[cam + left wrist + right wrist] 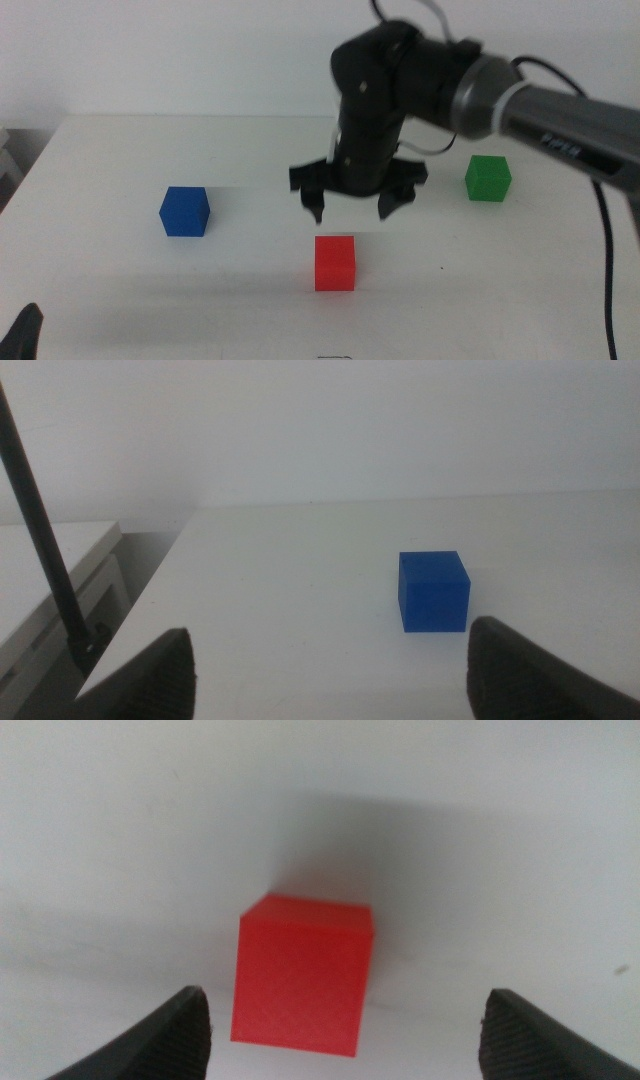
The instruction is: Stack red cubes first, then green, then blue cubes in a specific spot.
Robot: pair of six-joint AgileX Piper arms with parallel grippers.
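The red cube (335, 262) (302, 970) rests on the white table near the front centre. My right gripper (353, 208) (345, 1025) hovers open just above and behind it, jaws spread wide, nothing between them. The green cube (488, 178) sits on the table to the right, beyond the right arm. The blue cube (184, 211) (433, 591) stands on the left part of the table. My left gripper (330, 665) waits open at the table's front left corner, with only a dark tip (25, 335) visible in the middle view; the blue cube lies ahead of it.
The table's left edge (150, 600) drops off beside the left gripper, with a straight dark pole (45, 540) and a pale surface below. A white wall backs the table. The right arm's cables (605, 250) hang at the right.
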